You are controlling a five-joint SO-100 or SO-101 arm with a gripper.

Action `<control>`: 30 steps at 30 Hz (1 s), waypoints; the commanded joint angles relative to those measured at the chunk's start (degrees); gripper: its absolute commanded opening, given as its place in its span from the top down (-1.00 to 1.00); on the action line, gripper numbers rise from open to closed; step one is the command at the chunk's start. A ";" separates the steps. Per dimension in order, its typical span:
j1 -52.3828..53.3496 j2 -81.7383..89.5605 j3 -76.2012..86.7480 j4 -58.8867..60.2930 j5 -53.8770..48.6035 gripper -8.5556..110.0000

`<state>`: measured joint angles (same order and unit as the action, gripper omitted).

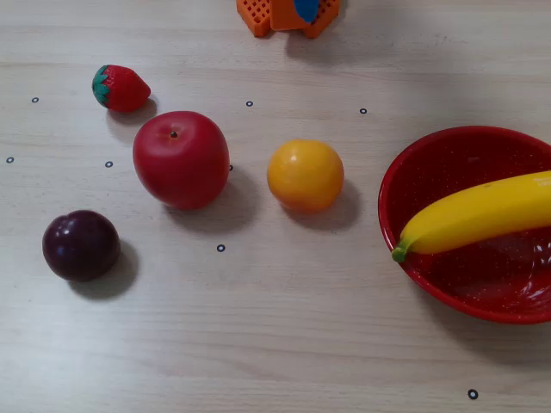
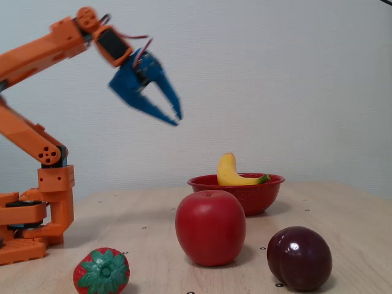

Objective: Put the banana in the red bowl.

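The yellow banana (image 1: 482,213) lies inside the red bowl (image 1: 430,155) at the right, its green stem tip resting over the bowl's near-left rim. From the side, the banana (image 2: 231,173) sticks up out of the red bowl (image 2: 245,196). My blue gripper (image 2: 176,118) hangs high in the air, up and to the left of the bowl, open and holding nothing. It is a little blurred. Only orange parts of the arm and a bit of the blue gripper show at the top edge of a fixed view.
A red apple (image 1: 181,159), an orange fruit (image 1: 305,175), a dark plum (image 1: 81,245) and a strawberry (image 1: 119,88) lie spread over the wooden table (image 1: 275,344). The orange arm (image 2: 37,147) stands at the left in a fixed view.
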<state>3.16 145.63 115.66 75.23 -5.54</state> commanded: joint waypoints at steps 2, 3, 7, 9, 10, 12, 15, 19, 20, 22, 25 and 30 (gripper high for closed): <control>-2.37 12.83 8.70 1.85 -0.62 0.85; -2.81 14.94 11.34 2.11 -0.79 0.85; -5.45 23.55 22.50 -0.18 -0.70 0.85; -6.24 27.95 28.13 -1.76 -0.62 0.85; -6.42 29.79 30.67 -2.46 -0.88 0.85; -6.42 33.31 35.60 -4.13 -1.05 0.85; -6.59 37.18 42.19 -7.65 -2.90 0.85; -6.24 41.48 49.83 -12.92 -6.33 0.85; -5.89 42.63 51.50 -13.45 -6.94 0.85; -5.71 43.86 53.53 -14.24 -8.17 0.85; -5.45 43.86 55.37 -16.08 -10.37 0.85; -5.71 43.86 58.71 -18.72 -12.66 0.85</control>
<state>-1.93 188.61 176.92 59.06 -16.52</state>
